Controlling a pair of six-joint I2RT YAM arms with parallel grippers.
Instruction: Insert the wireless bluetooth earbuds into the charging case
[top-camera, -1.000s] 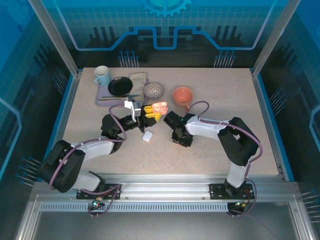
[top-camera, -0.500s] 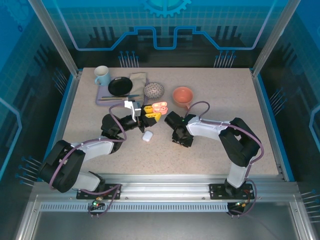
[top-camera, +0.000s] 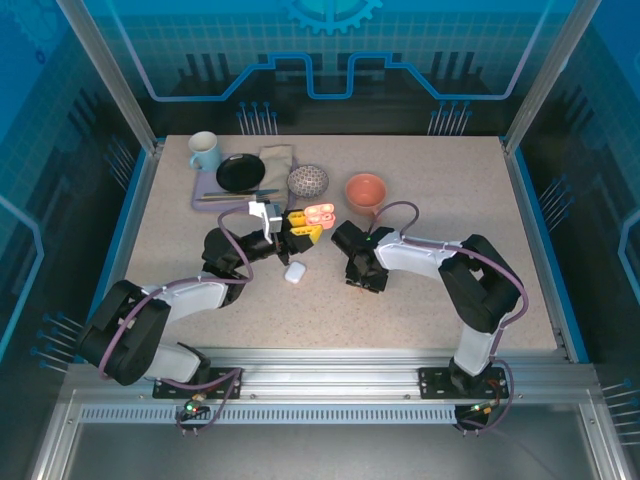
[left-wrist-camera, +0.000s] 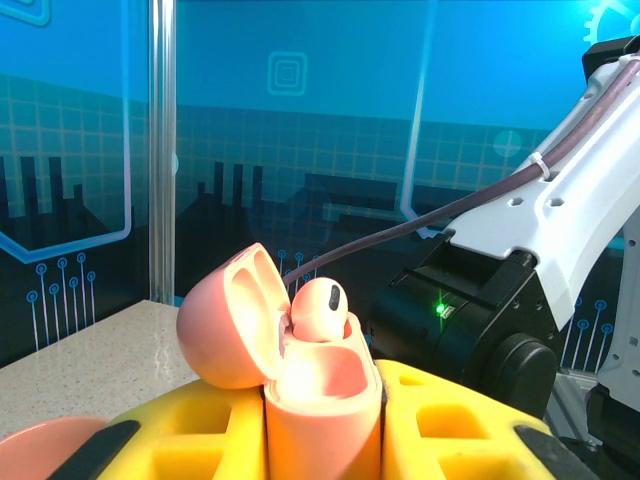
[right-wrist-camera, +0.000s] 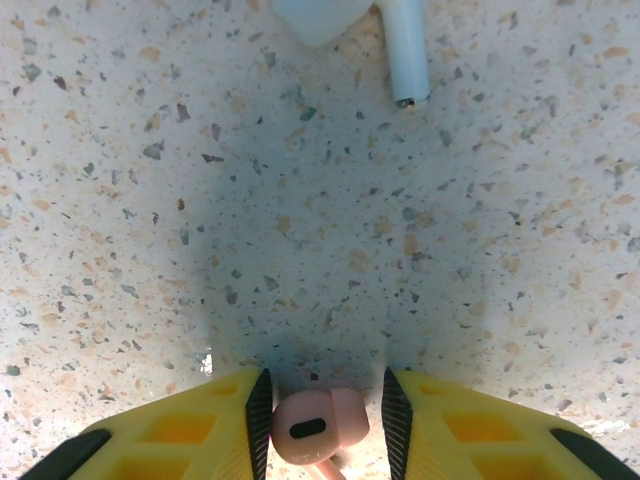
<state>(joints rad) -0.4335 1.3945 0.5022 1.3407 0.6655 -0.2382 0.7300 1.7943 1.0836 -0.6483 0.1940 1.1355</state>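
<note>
My left gripper (top-camera: 303, 228) is shut on a salmon-pink charging case (left-wrist-camera: 320, 400), gripped between its yellow fingers (left-wrist-camera: 470, 420). The case's lid (left-wrist-camera: 225, 320) is tipped open to the left, and one pink earbud (left-wrist-camera: 320, 308) stands in it. My right gripper (right-wrist-camera: 325, 400) points straight down at the table, open. A second pink earbud (right-wrist-camera: 318, 428) lies between its pads, close to the left one with a gap on the right. A white earbud (right-wrist-camera: 405, 50) lies further ahead.
At the back of the table are a pale mug (top-camera: 204, 151), a black plate (top-camera: 240, 172) on a purple mat, a folded cloth (top-camera: 277, 158), a patterned bowl (top-camera: 308, 180) and a salmon bowl (top-camera: 366, 190). The right arm's wrist (left-wrist-camera: 500, 330) stands close behind the held case.
The right gripper has shifted slightly over the table around the pink earbud. The left gripper and the case have stayed still.
</note>
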